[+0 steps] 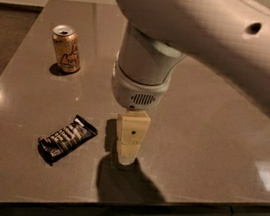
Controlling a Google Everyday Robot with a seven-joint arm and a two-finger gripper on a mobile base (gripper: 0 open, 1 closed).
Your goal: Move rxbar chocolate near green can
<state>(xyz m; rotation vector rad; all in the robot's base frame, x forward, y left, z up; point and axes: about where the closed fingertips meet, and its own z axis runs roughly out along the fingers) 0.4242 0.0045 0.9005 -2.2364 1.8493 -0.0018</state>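
The rxbar chocolate (66, 139), a flat black bar with white lettering, lies at a slant on the grey table near its front left. My gripper (127, 155) hangs point down just to the right of the bar, close above the table, a short gap away from the bar. The green can is hidden behind my arm. The arm's white wrist (142, 76) fills the middle of the view.
An orange-gold can (66, 49) stands upright at the back left of the table (211, 141). The table's front edge runs just below the gripper. Bright light reflections lie at the far left and right of the tabletop.
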